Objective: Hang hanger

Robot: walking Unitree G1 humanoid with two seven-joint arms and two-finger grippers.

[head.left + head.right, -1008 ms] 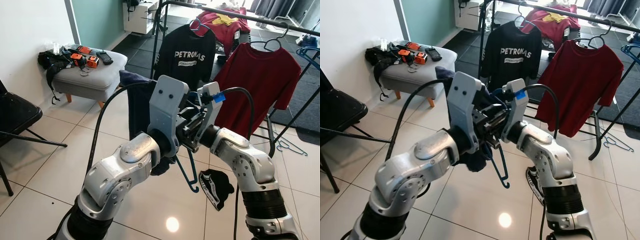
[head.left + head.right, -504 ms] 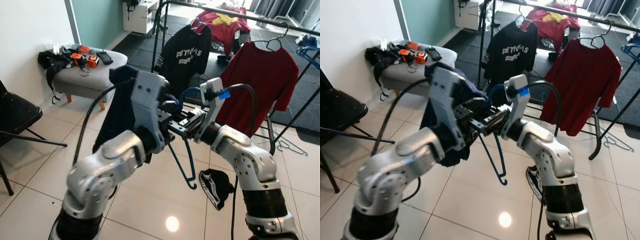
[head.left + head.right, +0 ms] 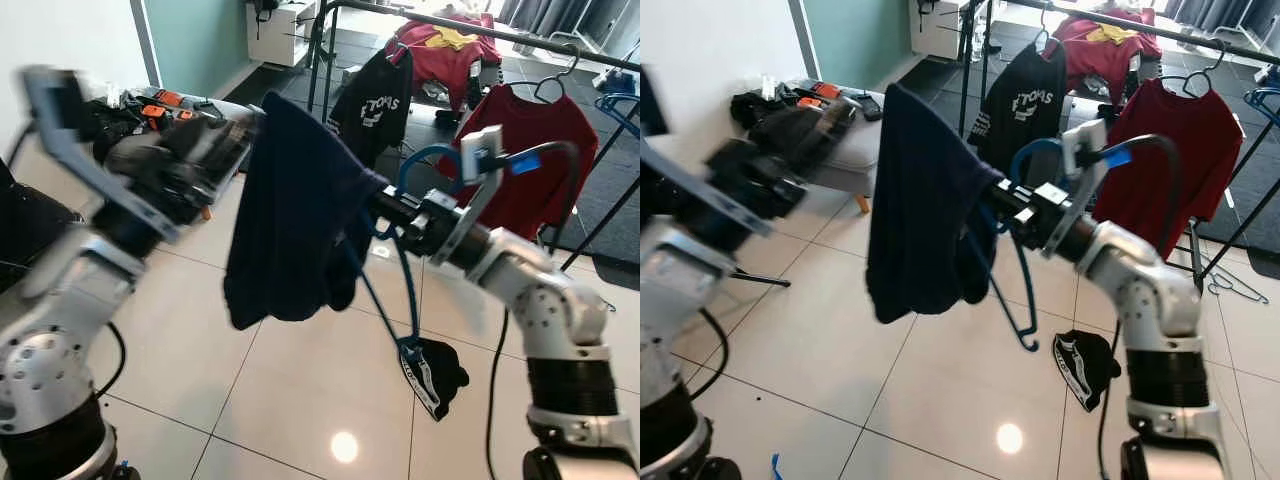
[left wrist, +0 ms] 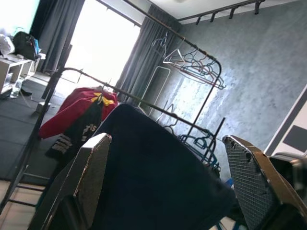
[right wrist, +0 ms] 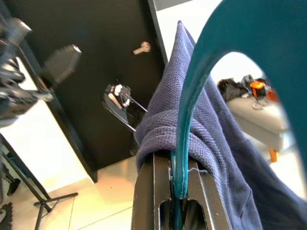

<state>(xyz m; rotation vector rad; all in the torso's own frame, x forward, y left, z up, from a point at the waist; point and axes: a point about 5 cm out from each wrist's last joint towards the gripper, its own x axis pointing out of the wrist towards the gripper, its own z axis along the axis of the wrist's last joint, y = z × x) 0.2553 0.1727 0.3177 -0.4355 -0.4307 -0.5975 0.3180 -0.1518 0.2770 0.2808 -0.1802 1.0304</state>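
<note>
The left gripper (image 3: 195,150) is blurred at the left, its jaws wide apart with nothing between them, close to the upper edge of the navy shirt (image 3: 290,220). The shirt hangs on the teal hanger (image 3: 400,300) in the middle, above the floor (image 3: 200,380). The right gripper (image 3: 385,212) has its jaws closed on the hanger. Behind stands the rack (image 3: 440,20) with a red shirt (image 3: 530,150).
</note>
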